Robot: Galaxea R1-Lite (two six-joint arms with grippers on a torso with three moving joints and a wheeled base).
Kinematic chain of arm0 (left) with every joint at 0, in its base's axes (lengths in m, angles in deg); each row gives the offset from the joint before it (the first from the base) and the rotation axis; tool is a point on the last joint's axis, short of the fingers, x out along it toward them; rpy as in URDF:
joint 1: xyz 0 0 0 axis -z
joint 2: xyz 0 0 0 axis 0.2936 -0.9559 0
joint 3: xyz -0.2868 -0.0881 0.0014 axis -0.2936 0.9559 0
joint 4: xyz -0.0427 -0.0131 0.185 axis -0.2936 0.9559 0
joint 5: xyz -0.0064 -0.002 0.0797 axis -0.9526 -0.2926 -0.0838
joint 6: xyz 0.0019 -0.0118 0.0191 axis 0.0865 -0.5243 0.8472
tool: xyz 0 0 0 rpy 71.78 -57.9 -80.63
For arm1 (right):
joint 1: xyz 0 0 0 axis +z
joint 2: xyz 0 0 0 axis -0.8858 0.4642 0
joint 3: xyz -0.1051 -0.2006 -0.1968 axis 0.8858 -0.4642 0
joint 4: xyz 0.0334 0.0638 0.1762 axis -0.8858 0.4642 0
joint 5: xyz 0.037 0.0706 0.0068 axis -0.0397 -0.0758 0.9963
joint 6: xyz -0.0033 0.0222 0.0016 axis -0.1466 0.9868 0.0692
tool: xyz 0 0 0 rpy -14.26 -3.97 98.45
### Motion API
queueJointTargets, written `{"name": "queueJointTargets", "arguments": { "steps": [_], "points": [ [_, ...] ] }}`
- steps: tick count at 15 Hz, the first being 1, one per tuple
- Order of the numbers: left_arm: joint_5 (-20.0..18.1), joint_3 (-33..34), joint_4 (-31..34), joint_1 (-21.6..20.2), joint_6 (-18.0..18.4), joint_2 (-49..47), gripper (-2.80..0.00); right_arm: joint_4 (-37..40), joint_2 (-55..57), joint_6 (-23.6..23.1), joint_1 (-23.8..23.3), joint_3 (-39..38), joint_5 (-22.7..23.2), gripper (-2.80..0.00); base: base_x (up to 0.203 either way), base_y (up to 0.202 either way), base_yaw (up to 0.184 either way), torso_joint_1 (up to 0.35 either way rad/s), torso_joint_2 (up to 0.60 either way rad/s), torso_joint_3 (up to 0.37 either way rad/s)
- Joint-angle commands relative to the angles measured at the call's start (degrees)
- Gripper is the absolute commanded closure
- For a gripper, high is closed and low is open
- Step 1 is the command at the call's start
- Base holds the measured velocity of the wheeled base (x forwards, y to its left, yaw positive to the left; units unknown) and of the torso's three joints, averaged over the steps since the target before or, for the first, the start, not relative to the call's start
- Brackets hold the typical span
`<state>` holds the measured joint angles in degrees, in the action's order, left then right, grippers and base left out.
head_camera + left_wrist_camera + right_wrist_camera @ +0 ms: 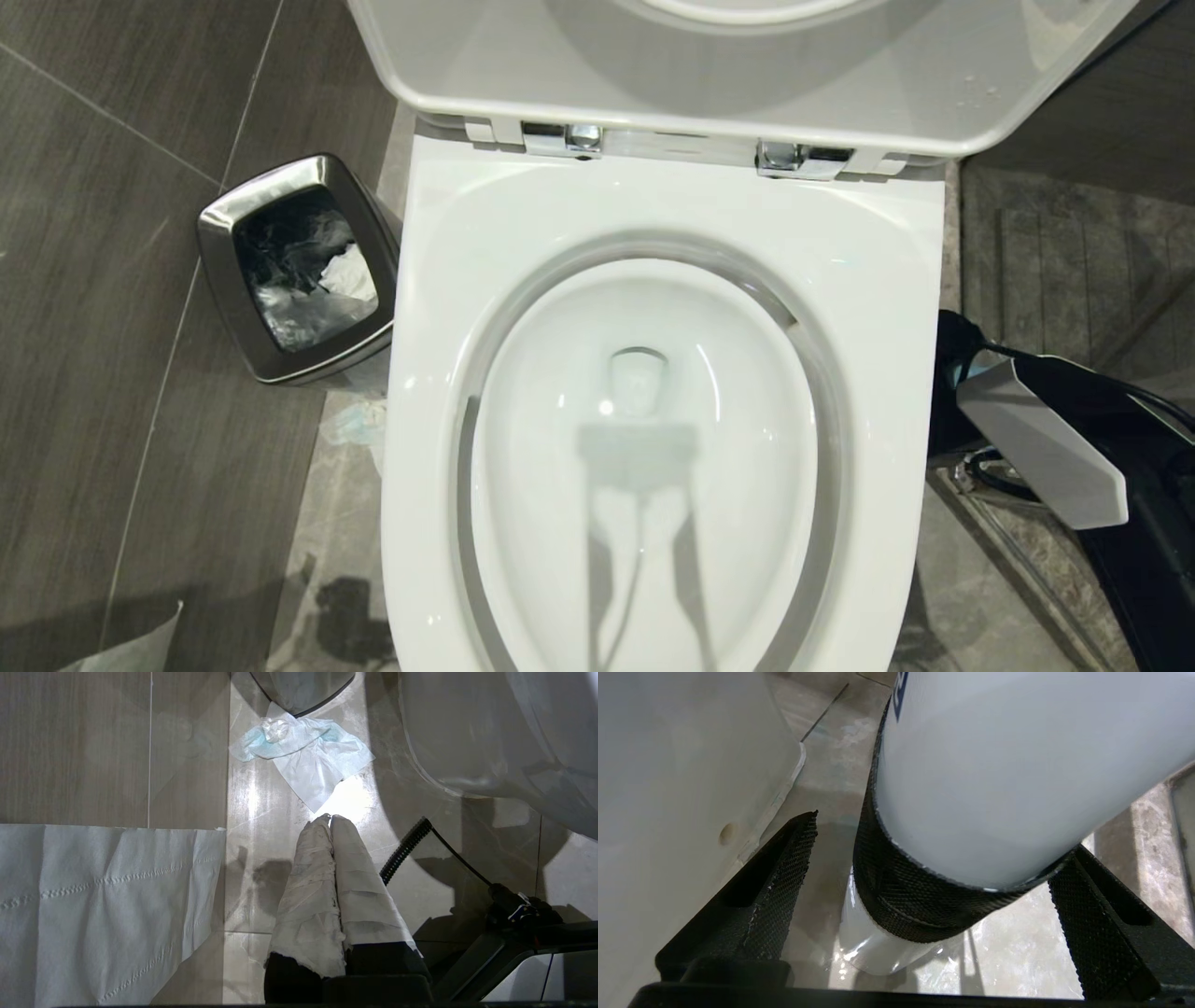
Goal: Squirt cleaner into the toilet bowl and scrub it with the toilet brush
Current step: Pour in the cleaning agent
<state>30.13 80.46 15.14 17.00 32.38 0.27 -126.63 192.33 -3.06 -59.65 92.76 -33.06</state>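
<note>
- Firstly, from the head camera, the toilet bowl (448, 280) fills the middle of the frame. Its seat and lid (747, 84) are raised along the top edge on chrome hinges (569, 138), and the oval basin lies open below.
- At the left of the frame a steel waste bin (297, 271) with a dark liner stands on the grey floor tiles (103, 373), just beside the bowl's rim.
- At the right edge the right arm (1036, 439) reaches down beside the bowl. Its jaws are out of sight in this view.
- Next, in the left wrist view, the left gripper (331, 817) points at the floor, its white-wrapped fingers (317, 868) clenched together on nothing.
- Just beyond the tips a crumpled tissue (303, 751) with a pale blue stain lies on the tiles, and a flat paper sheet (103, 896) lies at the left. The bowl's outer wall (467, 732) curves across the upper right.
- Lastly, in the right wrist view, the right gripper (938, 835) has its black textured jaws spread wide to either side of a white cylinder (1017, 765) with a black knurled band, not squeezing it.
- What the cylinder is cannot be told. It stands on the floor beside the bowl's white side (668, 765), at the left.
</note>
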Motion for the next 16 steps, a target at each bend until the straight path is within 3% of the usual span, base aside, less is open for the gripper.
{"name": "queueJointTargets", "arguments": {
  "steps": [1,16],
  "points": [
    [-0.02,0.09,0.00,-0.01,0.01,-0.09,0.00,-0.52,0.89,-0.34,0.03,1.49,0.13,-2.80,0.000,0.000,0.000,0.000,0.00,0.000],
    [-0.02,0.09,0.00,-0.01,0.01,-0.09,0.00,-0.52,6.19,-1.04,0.02,12.52,0.32,-2.80,0.000,0.000,0.000,0.000,0.00,0.000]
  ]
}}
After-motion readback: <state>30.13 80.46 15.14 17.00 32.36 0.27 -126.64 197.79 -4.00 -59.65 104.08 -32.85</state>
